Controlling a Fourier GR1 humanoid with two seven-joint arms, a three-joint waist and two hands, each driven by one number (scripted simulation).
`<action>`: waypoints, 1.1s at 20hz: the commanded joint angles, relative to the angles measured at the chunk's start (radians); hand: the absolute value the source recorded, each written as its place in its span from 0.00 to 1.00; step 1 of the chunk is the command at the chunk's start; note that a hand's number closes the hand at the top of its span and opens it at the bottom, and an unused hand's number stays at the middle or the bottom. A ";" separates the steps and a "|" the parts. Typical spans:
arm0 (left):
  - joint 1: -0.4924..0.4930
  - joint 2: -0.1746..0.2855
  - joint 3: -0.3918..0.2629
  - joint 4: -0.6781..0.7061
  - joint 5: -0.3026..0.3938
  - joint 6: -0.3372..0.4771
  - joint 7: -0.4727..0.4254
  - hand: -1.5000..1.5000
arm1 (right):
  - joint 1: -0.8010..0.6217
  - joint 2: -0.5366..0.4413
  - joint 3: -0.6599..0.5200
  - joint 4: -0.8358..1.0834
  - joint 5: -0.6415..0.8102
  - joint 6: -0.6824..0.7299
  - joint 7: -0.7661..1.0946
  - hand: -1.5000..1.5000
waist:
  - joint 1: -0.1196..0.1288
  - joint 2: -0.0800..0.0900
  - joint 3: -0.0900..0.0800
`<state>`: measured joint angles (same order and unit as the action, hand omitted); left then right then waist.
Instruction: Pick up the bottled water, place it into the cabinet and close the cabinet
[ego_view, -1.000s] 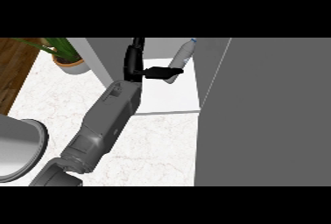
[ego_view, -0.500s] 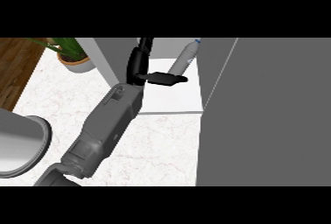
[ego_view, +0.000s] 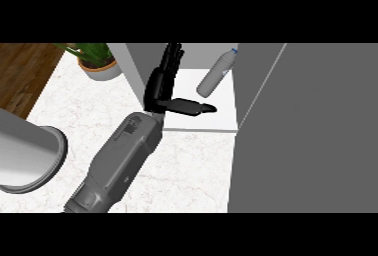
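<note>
Bottled water stands tilted inside the open cabinet, its base on the white cabinet floor and its capped end leaning up and to the right, toward the broad grey panel that fills the right side of the view; whether bottle and panel touch cannot be told. White marbled table spreads across the lower middle, running up to the cabinet's front edge. At the far left sits a large round grey vessel, partly cut off by the frame. A grey forearm rises from the lower left edge on a slant toward the cabinet. At its end the left robot hand reaches into the cabinet opening with its fingers straight and pointing away from the viewer and its thumb stuck out to the right; it is wide and holds nothing, just beside the bottle but apart from it. A potted plant stands on the table near the cabinet's left wall, with a strip of brown wood floor beyond.
</note>
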<state>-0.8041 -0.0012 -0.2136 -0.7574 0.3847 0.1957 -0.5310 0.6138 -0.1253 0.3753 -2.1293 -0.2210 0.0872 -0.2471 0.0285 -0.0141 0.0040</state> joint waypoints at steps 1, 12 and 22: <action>0.197 0.020 0.000 -0.197 0.042 0.012 0.024 0.00 | 0.006 0.022 0.039 -0.016 0.036 -0.036 0.020 0.00 | 0.041 -0.012 -0.004; 0.680 0.127 -0.225 -0.942 0.027 0.095 0.254 0.00 | -0.011 -0.012 0.069 -0.088 0.087 -0.042 0.062 0.00 | 0.005 0.002 -0.004; 1.083 0.305 -0.261 -1.386 0.014 0.093 0.228 0.00 | -0.024 -0.157 0.244 -0.119 0.239 0.090 0.139 1.00 | 0.005 0.005 -0.005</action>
<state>0.1281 0.2305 -0.4749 -1.9882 0.3965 0.2982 -0.2927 0.6003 -0.2641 0.5112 -2.2236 -0.0571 0.1525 -0.1494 0.0306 -0.0083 -0.0001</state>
